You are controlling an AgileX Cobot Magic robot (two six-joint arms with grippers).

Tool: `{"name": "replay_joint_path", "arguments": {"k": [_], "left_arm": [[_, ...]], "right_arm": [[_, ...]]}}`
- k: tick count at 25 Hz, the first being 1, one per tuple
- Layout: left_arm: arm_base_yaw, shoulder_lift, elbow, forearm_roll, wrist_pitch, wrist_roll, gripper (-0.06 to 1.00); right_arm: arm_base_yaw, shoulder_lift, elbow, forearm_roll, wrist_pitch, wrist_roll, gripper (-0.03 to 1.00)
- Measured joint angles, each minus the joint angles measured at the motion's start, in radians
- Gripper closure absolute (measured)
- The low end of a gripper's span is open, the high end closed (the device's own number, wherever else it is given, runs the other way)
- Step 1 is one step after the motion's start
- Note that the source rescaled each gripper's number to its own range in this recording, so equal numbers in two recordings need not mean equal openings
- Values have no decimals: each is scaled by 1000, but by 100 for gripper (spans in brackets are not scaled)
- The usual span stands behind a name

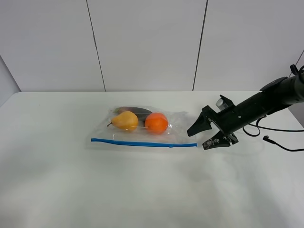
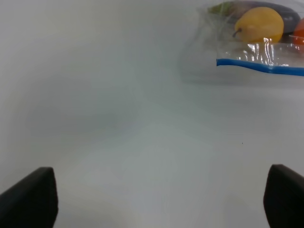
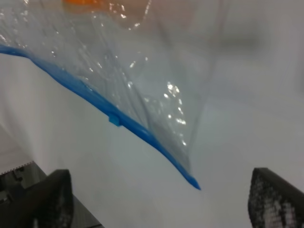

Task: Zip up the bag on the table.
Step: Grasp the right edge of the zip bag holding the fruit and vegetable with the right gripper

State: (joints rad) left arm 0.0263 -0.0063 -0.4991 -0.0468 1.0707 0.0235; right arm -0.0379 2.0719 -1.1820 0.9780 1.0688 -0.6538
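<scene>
The clear bag [image 1: 142, 128] lies flat in the middle of the white table [image 1: 142, 194], with a yellow pear [image 1: 125, 120], an orange [image 1: 156, 122] and a dark fruit [image 1: 134, 110] inside. Its blue zipper strip [image 1: 142, 142] runs along the near edge. My right gripper [image 1: 198, 139] is open, low over the table just right of the strip's right end. In the right wrist view the strip [image 3: 95, 97] carries a small blue slider [image 3: 115, 120], and the bag's corner lies between the fingertips [image 3: 47, 199]. My left gripper [image 2: 156, 202] is open over bare table; the bag [image 2: 251, 47] lies well ahead of it.
A black cable [image 1: 275, 142] trails on the table at the far right under my right arm [image 1: 266, 99]. A white panelled wall [image 1: 152, 42] stands behind the table. My left arm is out of the high view.
</scene>
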Motion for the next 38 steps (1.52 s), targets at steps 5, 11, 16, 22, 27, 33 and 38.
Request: {"name": "replay_joint_path", "arguments": {"k": [5,11,16,22,27,33,38], "left_arm": [[0,0,0,0,0,0,-6],[0,0,0,1,0,0,-6],[0,0,0,1,0,0,-6],[0,0,0,1,0,0,-6],[0,0,0,1,0,0,-6],[0,0,0,1,0,0,-6],[0,0,0,1,0,0,-6]], "right_arm": [[12,0,0,8,-1,-19,20],[49,10,0,17,-5,-84,25],[58,10,0,27,-21,-93,25],[58,14,0,36,-29,-93,28],[58,46,-1,68,-26,-94,29],[58,50,-1,76,-25,-94,39],[58,50,-1,76,-25,-94,65]]}}
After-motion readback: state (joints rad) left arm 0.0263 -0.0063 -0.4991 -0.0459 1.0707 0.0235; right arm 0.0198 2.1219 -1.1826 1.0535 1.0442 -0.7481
